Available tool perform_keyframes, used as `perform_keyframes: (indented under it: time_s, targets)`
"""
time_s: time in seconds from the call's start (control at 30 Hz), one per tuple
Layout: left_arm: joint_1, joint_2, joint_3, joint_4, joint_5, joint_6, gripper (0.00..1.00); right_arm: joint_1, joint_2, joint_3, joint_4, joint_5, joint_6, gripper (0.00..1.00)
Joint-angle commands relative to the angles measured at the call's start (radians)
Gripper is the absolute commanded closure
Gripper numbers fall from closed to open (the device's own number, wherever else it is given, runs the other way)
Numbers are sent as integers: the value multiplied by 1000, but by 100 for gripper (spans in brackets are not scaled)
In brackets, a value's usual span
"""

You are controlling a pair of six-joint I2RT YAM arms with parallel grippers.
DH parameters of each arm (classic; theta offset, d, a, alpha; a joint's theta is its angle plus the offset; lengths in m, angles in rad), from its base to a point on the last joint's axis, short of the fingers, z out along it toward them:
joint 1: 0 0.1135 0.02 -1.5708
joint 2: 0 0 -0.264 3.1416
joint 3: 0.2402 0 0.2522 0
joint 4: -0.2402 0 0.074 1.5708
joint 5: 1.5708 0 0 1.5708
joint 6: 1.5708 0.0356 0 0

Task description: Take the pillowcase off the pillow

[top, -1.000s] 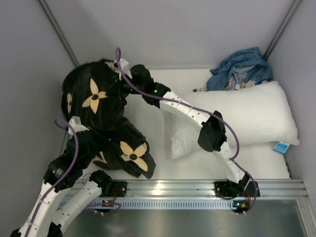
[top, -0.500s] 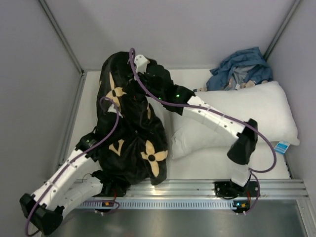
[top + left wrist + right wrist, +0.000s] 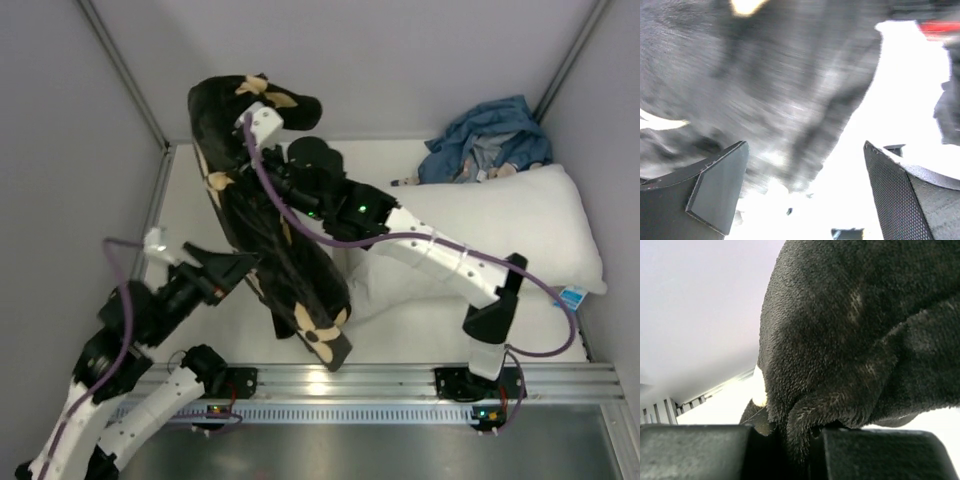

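Black pillowcase (image 3: 290, 275), pinched in right gripper (image 3: 796, 442)

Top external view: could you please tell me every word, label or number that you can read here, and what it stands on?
No text is readable.
Blue tag at the white pillow's corner: any print is too small to read.
Pillowcase: tan flower shapes only, no letters visible.
Wrist views: no text.

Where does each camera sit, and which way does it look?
Top: above and behind, looking down; left arm and right arm show.
Left wrist: on the left arm, looking past the open left pincer at the pillowcase.
Right wrist: on the right arm, looking along the right pincer, shut on the pillowcase.
Shared: all see the black pillowcase.
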Motion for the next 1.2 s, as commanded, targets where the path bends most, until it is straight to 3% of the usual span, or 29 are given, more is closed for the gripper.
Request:
perform_keyframes:
  time_s: [0.0,0.13,0.23,0.3,0.43,0.47,0.5,0.57,0.63,0.67,0.7,0.73,0.93,1.0,1.03,1.17]
  targets:
    - [4,-184,88,-300,-235,-144,1,69,165,157,78,-25,-35,100]
    - [4,-269,162,-360,-280,-189,13,98,354,317,-1,11,-26,100]
    - [4,-172,204,-386,-234,-149,15,112,362,245,68,51,-15,100]
    - [7,-131,194,-378,-173,-153,16,107,374,226,97,-86,42,100]
    - [27,-103,213,-363,-166,-112,41,94,471,329,8,-280,91,96]
    - [27,-109,220,-361,-174,-109,51,89,463,277,18,-348,123,91]
    - [29,-118,228,-364,-186,-104,54,86,451,236,37,-396,140,85]
    - [29,-147,240,-363,-218,-104,68,81,401,110,118,-531,196,52]
    - [29,-167,250,-361,-234,-107,71,69,344,6,163,-562,258,18]
    - [29,-169,254,-363,-234,-107,73,63,318,-36,186,-555,285,11]
    - [29,-169,259,-361,-231,-101,85,55,290,-86,218,-543,316,3]
    - [29,-169,265,-361,-223,-100,87,34,231,-131,244,-508,372,1]
    - [32,-155,253,-363,-201,-77,86,-90,25,-375,205,-274,515,0]
    - [31,-89,231,-366,-165,-32,77,-170,-82,-487,182,-213,555,1]
    - [31,-51,225,-365,-140,-12,65,-207,-153,-560,177,-191,542,0]
    - [31,177,219,-355,-27,52,53,-247,-284,-674,87,-151,468,0]
